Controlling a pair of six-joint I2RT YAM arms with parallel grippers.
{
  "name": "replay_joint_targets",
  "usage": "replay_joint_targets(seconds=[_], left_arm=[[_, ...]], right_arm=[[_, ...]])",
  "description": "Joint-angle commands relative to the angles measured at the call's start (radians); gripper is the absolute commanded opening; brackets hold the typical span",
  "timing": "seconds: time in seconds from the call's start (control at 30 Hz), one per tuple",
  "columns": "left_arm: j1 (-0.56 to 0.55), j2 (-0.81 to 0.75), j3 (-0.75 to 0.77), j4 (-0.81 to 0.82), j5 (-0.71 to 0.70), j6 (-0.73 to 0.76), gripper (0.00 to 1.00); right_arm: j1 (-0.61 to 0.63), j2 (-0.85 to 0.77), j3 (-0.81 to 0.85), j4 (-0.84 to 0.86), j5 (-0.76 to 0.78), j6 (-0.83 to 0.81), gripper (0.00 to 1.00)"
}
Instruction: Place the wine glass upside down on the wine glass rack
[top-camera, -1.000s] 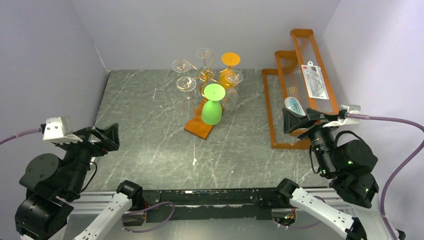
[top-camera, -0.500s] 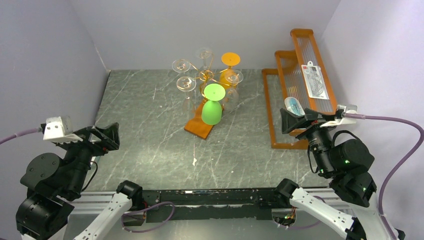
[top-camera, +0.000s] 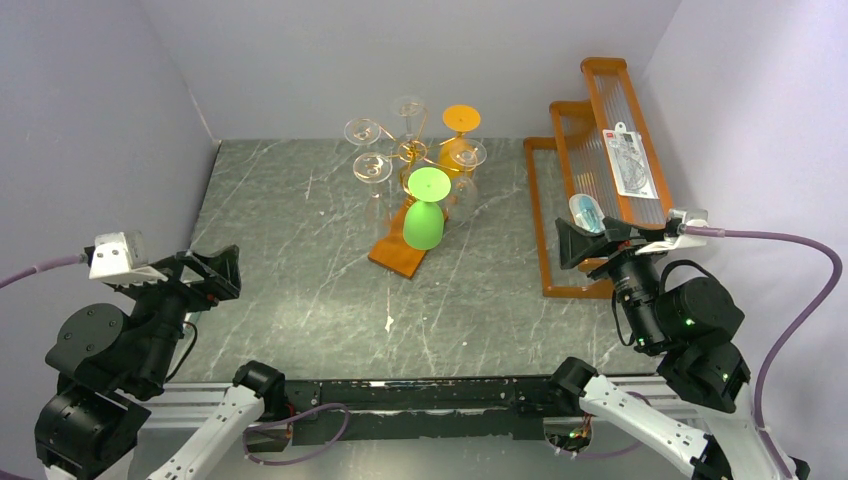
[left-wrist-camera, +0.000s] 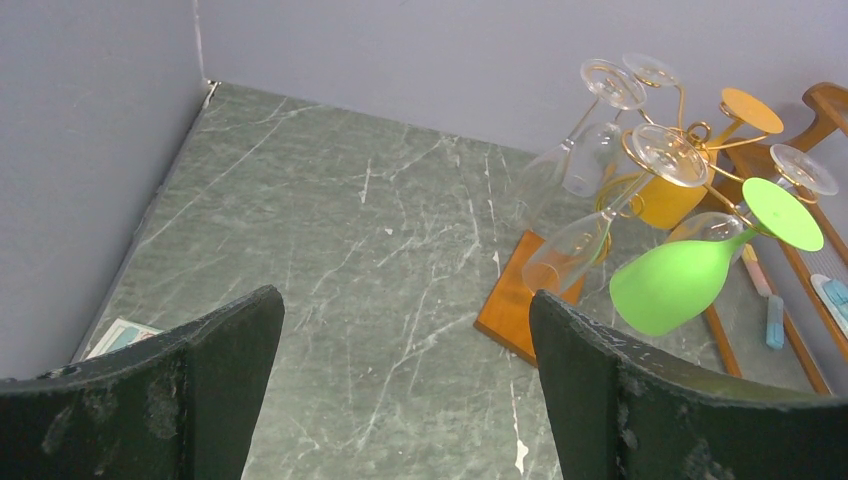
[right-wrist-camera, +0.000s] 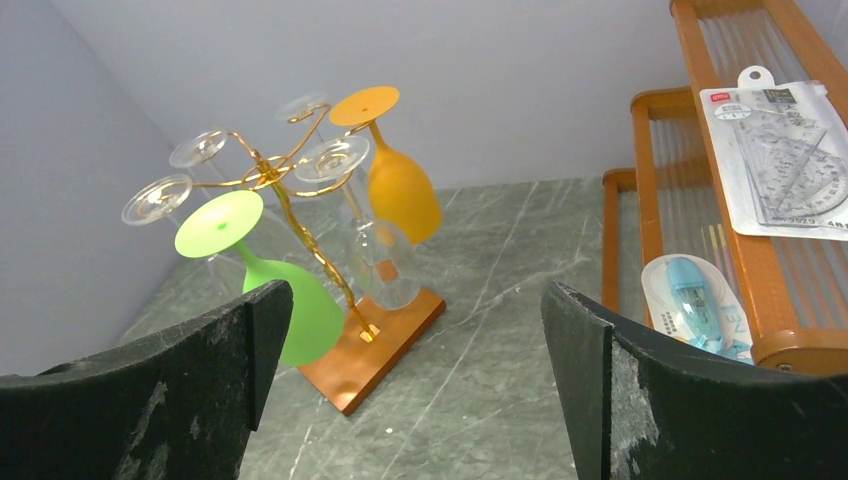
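- Wine glass (top-camera: 424, 225), green, hangs upside down on wine glass rack (top-camera: 396, 256) at mid-table, among orange glass (top-camera: 461, 118) and clear glasses (top-camera: 372, 167).
- Stepped shelf (top-camera: 548, 215) on the right holds clear packet (top-camera: 630, 162) and blue-item pack (top-camera: 586, 210).
- Left gripper (left-wrist-camera: 403, 300) and right gripper (right-wrist-camera: 415, 290): fingers spread wide, grasping nothing, well apart from rack.

We are reading no whole word anywhere. On the stepped orange shelf (right-wrist-camera: 648, 200) we are seeing a clear packet of drawing tools (right-wrist-camera: 775, 150). Its print is coming through as grey lines too fine to make out. In the top view a small red label (top-camera: 609, 135) is showing on it, the lettering blurred. Scale marks are running along the rulers inside, their figures too small. Below, a blister pack (right-wrist-camera: 720, 320) holding a blue item is showing a few pale letters at its edge, unreadable to us. A printed card (left-wrist-camera: 118, 335) by the left wall is looking illegible too.
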Motion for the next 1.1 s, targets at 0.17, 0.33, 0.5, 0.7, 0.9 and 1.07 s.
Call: replay_joint_targets(seconds=[0.17,0.33,0.5,0.7,0.9,1.07], left_arm=[[0.004,0.0,-0.005,0.009,0.005,-0.001,0.97],[0.003,0.001,-0.005,0.011,0.008,-0.001,0.97],[0.003,0.0,-0.007,0.011,0.01,-0.004,0.97],[0.003,0.0,-0.007,0.014,0.011,-0.004,0.97],[0.003,0.0,-0.007,0.016,0.016,-0.006,0.97],[0.003,-0.002,-0.008,0.017,0.019,-0.005,0.97]], right_arm=[[-0.002,-0.01,-0.001,-0.006,-0.006,-0.012,1.0],[-0.002,-0.023,-0.005,0.005,-0.006,-0.014,1.0],[-0.002,-0.027,-0.007,0.005,-0.008,-0.015,1.0],[-0.002,-0.032,-0.011,0.007,-0.022,-0.017,1.0],[-0.002,-0.035,-0.012,0.01,-0.054,-0.023,1.0],[-0.001,-0.035,-0.009,0.008,-0.081,-0.034,1.0]])
